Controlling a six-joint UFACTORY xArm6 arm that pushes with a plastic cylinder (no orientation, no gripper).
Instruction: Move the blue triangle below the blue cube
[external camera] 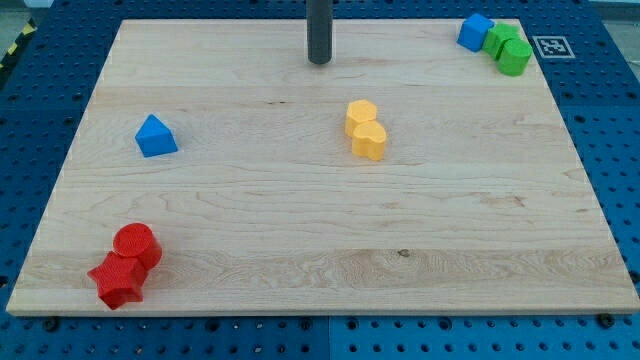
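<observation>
The blue triangle lies on the wooden board at the view's left, a little above mid height. The blue cube sits at the view's top right corner of the board, touching a green block. My tip is the lower end of the dark rod near the top centre of the board. It stands far to the right of and above the blue triangle, and well left of the blue cube. It touches no block.
Two green blocks sit right of the blue cube. Two yellow blocks lie together near the centre. A red cylinder and a red star sit at the bottom left. The board is ringed by a blue pegboard.
</observation>
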